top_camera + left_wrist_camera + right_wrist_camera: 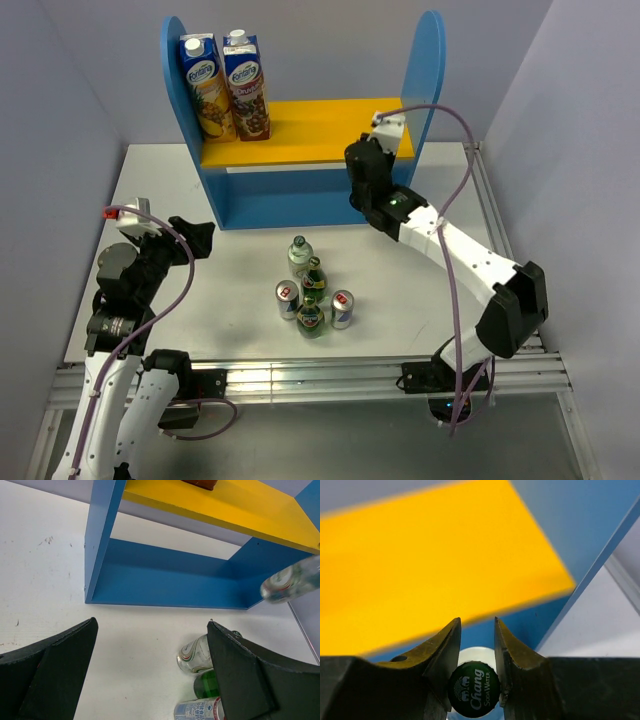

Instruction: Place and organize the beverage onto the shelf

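The clear glass bottle with a green cap (474, 690) sits at the bottom centre of the right wrist view. It is pinched at the neck by the right claw (476, 625), which is clenched on it. In the top view that claw is at the upper right, by the right end of the yellow upper board (310, 140) of the blue wooden shelf (290, 200).

We judge it best to carry the bottle upright, clear of the right side panel, and seat its base on the board before letting go.

The left claw (200, 238) hangs released at the left. Five other drinks (314, 278) stand mid-frame on the bench (240, 280).
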